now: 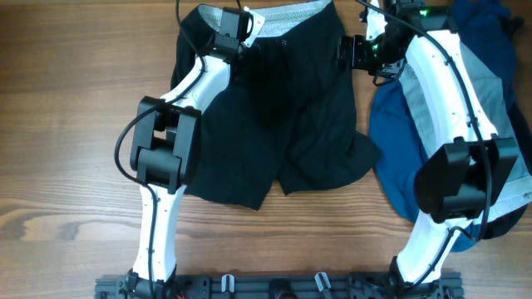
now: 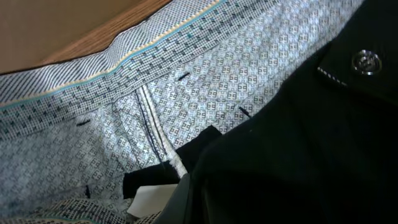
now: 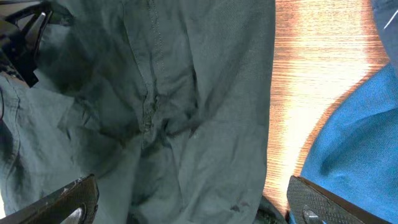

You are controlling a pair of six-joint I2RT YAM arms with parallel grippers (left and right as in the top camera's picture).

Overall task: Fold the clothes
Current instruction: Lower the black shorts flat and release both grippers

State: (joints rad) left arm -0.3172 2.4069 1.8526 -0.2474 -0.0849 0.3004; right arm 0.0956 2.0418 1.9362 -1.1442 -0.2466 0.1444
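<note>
The shorts (image 1: 287,116) lie flat on the table (image 1: 58,124), long way running near to far. The legs are at the near end and the waistband (image 1: 287,15) is at the far end. Both grippers are at that far end. The left gripper (image 1: 237,40) is near the middle of the shorts' waistband, jaws closed. I cannot tell if it pinches cloth. The right gripper (image 1: 357,51) is at the shorts' right edge, jaws wide open.

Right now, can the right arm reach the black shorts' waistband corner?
Probably yes: the right gripper hangs open over the black shorts at their right edge, nothing between; the blue garment lies beside.
</note>
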